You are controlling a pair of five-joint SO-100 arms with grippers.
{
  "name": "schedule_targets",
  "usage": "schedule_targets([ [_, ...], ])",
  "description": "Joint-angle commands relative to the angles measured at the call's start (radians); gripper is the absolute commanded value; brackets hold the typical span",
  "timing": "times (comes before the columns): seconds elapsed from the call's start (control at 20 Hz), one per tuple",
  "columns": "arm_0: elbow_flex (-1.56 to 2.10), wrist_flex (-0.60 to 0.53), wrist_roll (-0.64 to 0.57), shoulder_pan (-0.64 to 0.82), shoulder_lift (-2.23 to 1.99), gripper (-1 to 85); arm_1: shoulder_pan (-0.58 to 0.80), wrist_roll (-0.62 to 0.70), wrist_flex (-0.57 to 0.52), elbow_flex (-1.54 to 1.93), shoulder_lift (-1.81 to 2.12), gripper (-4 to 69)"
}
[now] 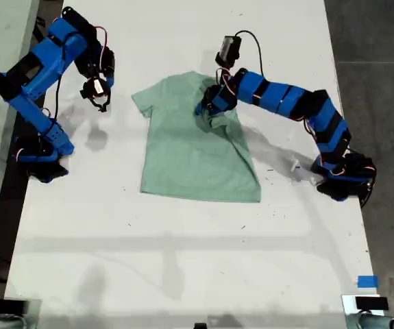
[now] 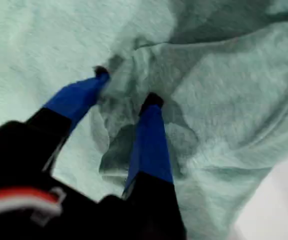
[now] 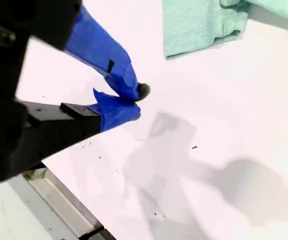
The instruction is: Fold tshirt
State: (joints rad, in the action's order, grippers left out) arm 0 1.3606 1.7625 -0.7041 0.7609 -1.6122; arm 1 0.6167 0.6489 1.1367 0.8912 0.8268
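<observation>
- tshirt (image 1: 193, 154) lies mid-desk (image 1: 183, 260), mostly flat, its sleeve on the exterior view's right bunched and folded inward.
- my first hand (image 2: 126, 87) is down on that bunched cloth near the collar, jaws partly open with a ridge of fabric between the tips.
- my second hand (image 3: 136, 102) hangs above bare desk, off the shirt's sleeve at the exterior view's left, tips nearly touching, holding nothing.

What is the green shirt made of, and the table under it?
The t-shirt looks like soft knit cotton, matte; it bunches into wrinkles. The white table seems a hard, smooth board, faintly glossy, carrying soft shadows and small scuffs. Neither material is certain.
</observation>
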Motion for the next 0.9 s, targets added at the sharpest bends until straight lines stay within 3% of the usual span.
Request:
schedule_targets([
  [0.0, -0.049, -0.005, -0.006, -0.002, -0.006, 0.0, 0.000, -0.008, 0.092, -0.084, 0.074, 30.1],
  [0.25, -0.075, 0.003, 0.002, -0.012, -0.028, 0.0, 0.021, 0.048, 0.325, -0.040, 0.459, 24.1],
  [0.6, -0.321, -0.017, -0.066, -0.043, 0.195, 0.4, 0.063, 0.057, 0.419, 0.209, 0.753, 22.3],
  [0.75, -0.388, -0.006, -0.101, -0.031, 0.272, 25.4, 0.055, 0.049, 0.430, 0.238, 0.779, 22.2],
  [0.85, -0.408, -0.017, -0.124, -0.028, 0.273, 32.7, 0.054, 0.046, 0.430, 0.262, 0.810, 21.8],
])
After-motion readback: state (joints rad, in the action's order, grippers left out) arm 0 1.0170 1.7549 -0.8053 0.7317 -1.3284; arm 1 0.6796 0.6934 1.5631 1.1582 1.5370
